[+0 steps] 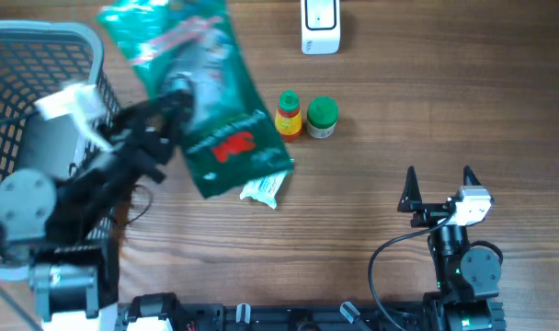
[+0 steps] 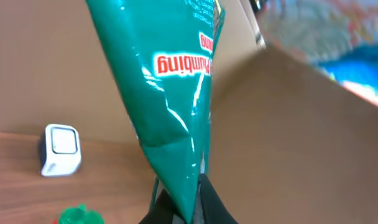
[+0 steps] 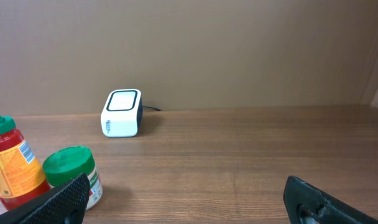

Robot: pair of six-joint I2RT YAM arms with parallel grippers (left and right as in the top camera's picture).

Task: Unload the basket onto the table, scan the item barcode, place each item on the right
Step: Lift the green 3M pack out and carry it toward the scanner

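Our left hand [image 2: 179, 202] is clamped on the green bag [image 1: 215, 110], upper left of the overhead view; we should carry it flat and square to the white scanner [image 1: 319, 26], top centre; right hand [image 1: 439, 184] gapes open.

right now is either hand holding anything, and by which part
The left hand is shut on the green bag, pinching it midway along one long side. The right hand is open and holds nothing.

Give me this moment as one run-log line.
left gripper: jaws shut on green bag | right gripper: jaws open, empty | scanner: at far edge, bag not over it
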